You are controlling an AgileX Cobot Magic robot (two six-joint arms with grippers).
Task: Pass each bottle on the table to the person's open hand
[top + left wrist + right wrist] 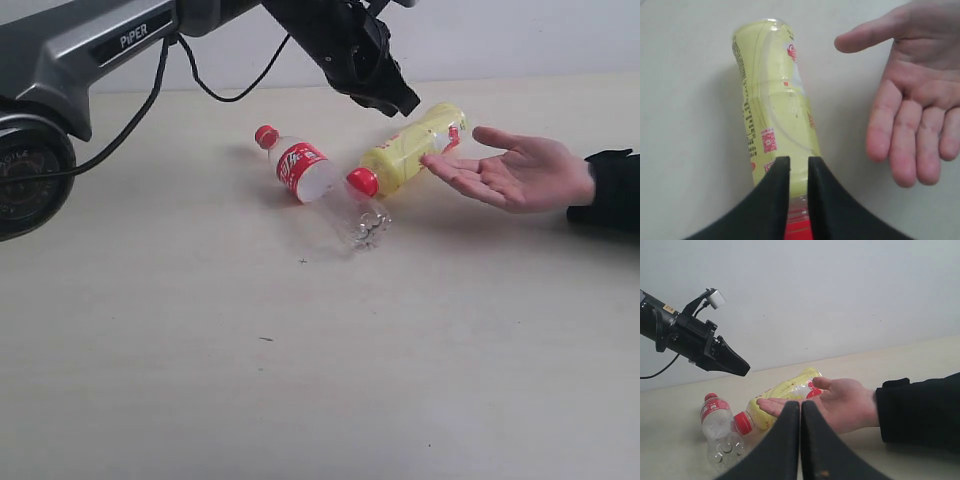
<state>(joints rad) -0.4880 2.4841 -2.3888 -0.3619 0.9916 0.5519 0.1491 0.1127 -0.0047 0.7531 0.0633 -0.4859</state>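
The yellow bottle (410, 150) with a red cap lies on its side on the table (300, 380), its base beside the thumb of the person's open hand (525, 172). The clear red-labelled bottle (310, 175) lies just left of it. My left gripper (400, 100) hovers above the yellow bottle (775, 100), apart from it. Only a narrow slit shows between the tips of the left gripper (799, 160), and it grips nothing. My right gripper (800, 405) is shut and empty, facing the hand (840, 405). The two white-labelled bottles are out of view.
The left arm's grey body (60, 60) and its black cable (200, 80) cross the top left of the exterior view. The person's black sleeve (610, 190) rests at the right edge. A pale wall stands behind the table.
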